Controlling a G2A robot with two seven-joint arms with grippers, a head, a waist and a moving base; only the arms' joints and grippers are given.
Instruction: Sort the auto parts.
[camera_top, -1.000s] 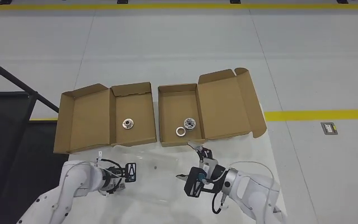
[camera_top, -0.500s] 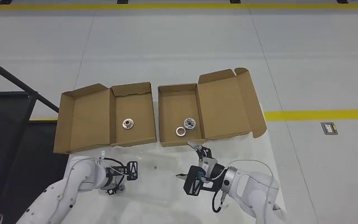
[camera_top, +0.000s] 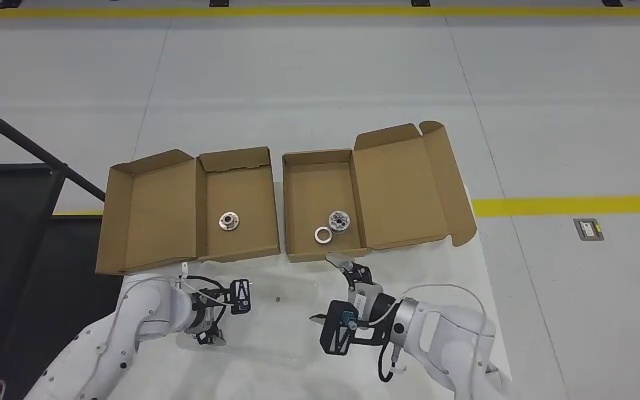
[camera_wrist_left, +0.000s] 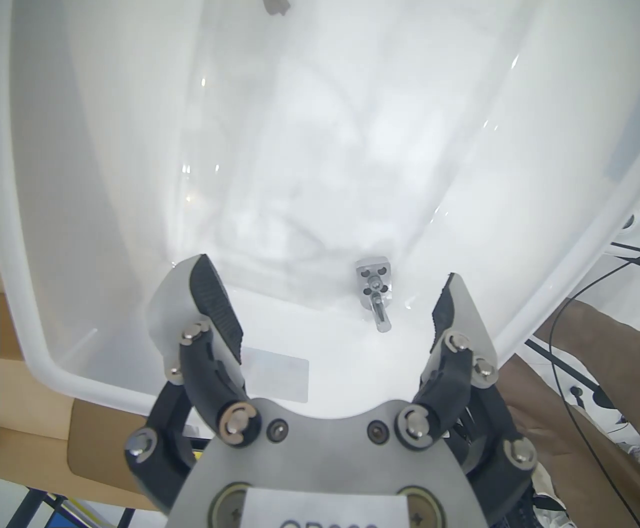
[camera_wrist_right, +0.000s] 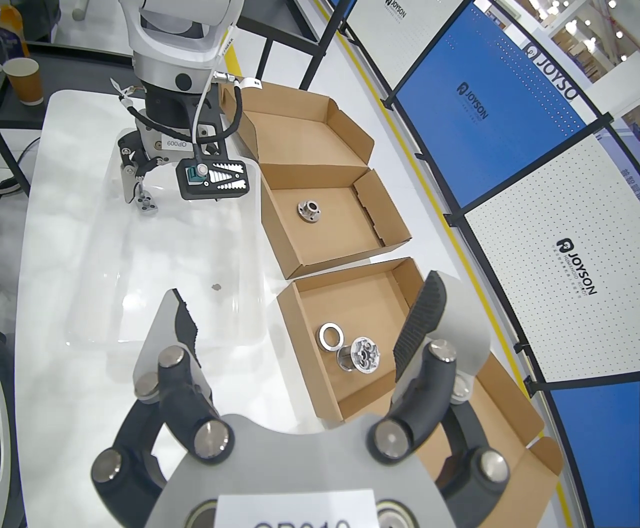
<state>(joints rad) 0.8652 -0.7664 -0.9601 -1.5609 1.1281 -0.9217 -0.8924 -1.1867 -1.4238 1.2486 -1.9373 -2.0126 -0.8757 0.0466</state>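
Observation:
A clear plastic bin (camera_top: 272, 305) sits on the white table between my two arms. On its floor lies a small metal bracket with a pin (camera_wrist_left: 375, 292), just ahead of my open left gripper (camera_wrist_left: 330, 305), nearer one fingertip and touching neither. The right wrist view shows this bracket (camera_wrist_right: 148, 205) below the left gripper (camera_wrist_right: 136, 190), and a second tiny part (camera_wrist_right: 216, 287) lying farther along the bin. My right gripper (camera_wrist_right: 305, 315) is open and holds nothing, at the bin's other end (camera_top: 328, 295). A flanged hub (camera_top: 229, 220) lies in the left cardboard box (camera_top: 250, 165).
The right cardboard box (camera_top: 300, 170) holds a metal ring (camera_top: 323, 234) and a gear-like part (camera_top: 340, 220). Both boxes stand open with lids folded out, just behind the bin. A black frame (camera_top: 40, 160) borders the table's left side.
The left gripper has shifted a little toward the boxes and further over the bin. The right gripper has edged slightly toward the left arm. Both stay open.

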